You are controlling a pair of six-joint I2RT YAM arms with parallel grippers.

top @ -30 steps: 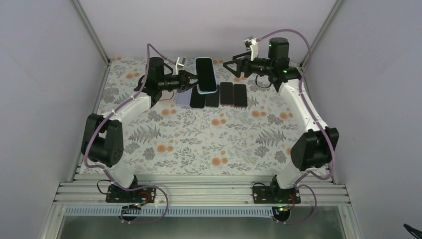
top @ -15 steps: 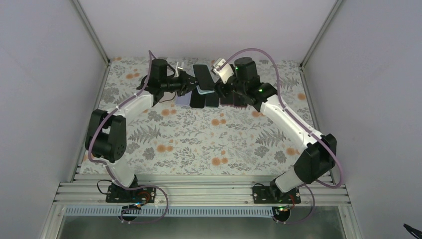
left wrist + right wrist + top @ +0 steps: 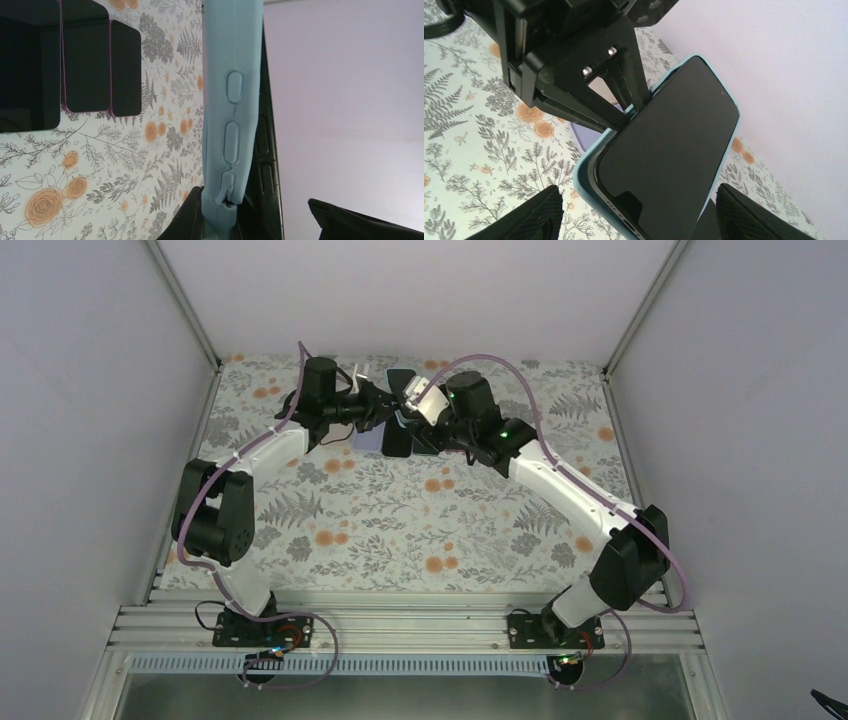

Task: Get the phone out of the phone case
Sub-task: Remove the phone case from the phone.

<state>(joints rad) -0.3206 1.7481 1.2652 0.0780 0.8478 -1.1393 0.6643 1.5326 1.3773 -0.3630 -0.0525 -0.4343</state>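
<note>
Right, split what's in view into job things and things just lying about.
Job: phone; case; left gripper, holding the case; right gripper, open at the phone's end.
Lying about: spare phones flat on the cloth.

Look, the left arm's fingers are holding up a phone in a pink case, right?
Not pink. The phone case around the phone is light blue, which the right wrist view shows. The left fingers do hold it up.
</note>
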